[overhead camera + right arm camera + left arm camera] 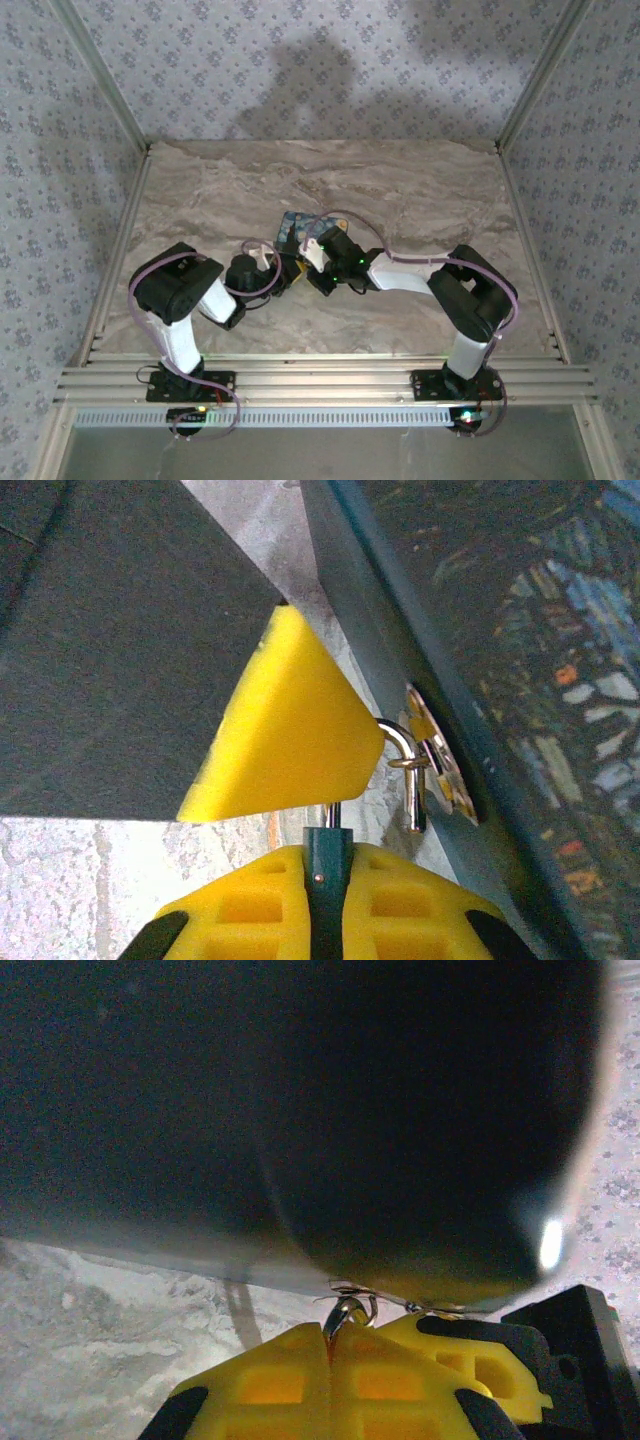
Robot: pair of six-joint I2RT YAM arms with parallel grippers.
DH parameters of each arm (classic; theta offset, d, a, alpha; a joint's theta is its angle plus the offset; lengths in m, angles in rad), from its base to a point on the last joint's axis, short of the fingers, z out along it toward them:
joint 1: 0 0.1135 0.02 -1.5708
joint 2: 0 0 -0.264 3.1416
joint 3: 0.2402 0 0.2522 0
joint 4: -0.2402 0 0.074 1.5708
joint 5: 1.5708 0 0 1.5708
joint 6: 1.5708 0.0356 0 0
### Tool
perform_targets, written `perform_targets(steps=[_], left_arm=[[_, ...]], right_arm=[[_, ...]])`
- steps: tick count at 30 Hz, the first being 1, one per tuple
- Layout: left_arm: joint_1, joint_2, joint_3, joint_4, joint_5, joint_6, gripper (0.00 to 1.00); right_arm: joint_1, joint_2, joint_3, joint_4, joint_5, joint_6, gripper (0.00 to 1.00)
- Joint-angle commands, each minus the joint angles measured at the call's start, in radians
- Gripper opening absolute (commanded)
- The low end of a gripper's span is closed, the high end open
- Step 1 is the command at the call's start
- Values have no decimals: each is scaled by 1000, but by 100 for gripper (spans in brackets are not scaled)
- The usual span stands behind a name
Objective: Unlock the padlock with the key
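Note:
The right wrist view has my right gripper (328, 852) shut on the small dark-blue padlock (327, 900). Its silver shackle (398, 738) hooks through the metal clasp ring (418, 780) on the side of the blue painted tin (560, 680). My left gripper (330, 1332) is shut, its yellow fingertips pinching the curved silver shackle (347, 1312) just under the dark tin (300, 1110). From the right wrist, one left finger (285, 730) covers the shackle's stem. In the top view both grippers (290, 268) (318, 262) meet at the tin (295, 228). The key is hidden.
The tin lies mid-table on the marble-patterned top (420, 190), ringed by a metal frame (320, 375) and patterned walls. A yellow finger of the right gripper (480, 1355) sits close beside my left fingers. Bare marble stretches to the left (90, 1340).

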Motion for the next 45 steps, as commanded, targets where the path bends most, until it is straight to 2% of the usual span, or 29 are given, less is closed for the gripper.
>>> perform_targets(steps=[1,12,16,21,26,36,45], left_arm=[[-17,-5,27,96,29,8,0],[-17,7,15,95,-19,9,0],[-18,11,5,96,-41,9,0],[-16,14,-20,95,-83,3,0],[-17,22,-30,95,-97,3,0],[-16,10,-37,95,-106,29,0],[-16,-88,-48,95,-180,68,0]], right_arm=[[16,-8,-8,1,-55,1,0],[16,-73,-45,-17,-31,35,36],[14,-122,-65,-19,-12,55,44],[7,-208,-70,-51,17,87,45],[-23,-253,-46,-105,107,135,44],[-65,-207,24,-178,237,170,42],[-67,-192,59,-168,242,201,41]])
